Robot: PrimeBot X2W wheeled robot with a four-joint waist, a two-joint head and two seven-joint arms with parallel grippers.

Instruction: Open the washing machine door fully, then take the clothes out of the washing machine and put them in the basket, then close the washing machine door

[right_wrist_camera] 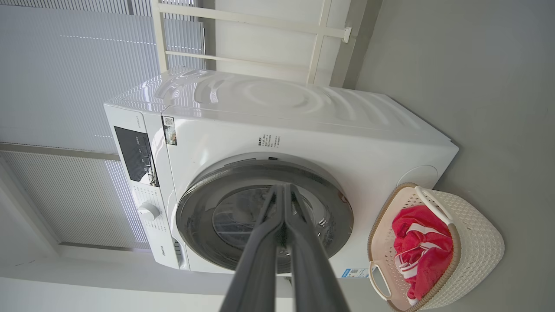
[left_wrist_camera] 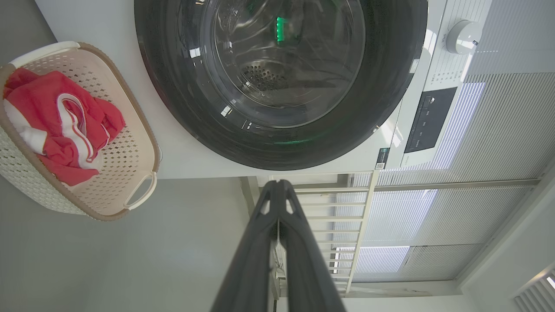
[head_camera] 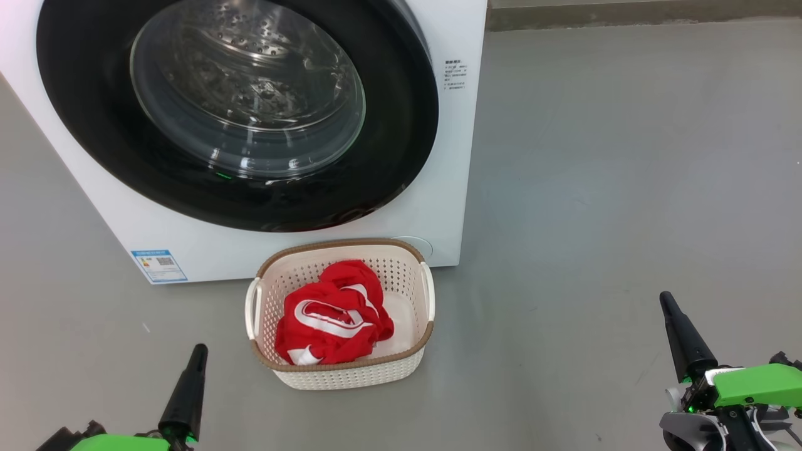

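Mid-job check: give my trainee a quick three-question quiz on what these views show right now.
1. True or false: the washing machine door is shut.
2. Where are the clothes? A) in the drum B) in the basket C) on the floor
3. Fill in: the left hand and the right hand are both shut and hold ____.
Key: 1 true; 2 B; 3 nothing.
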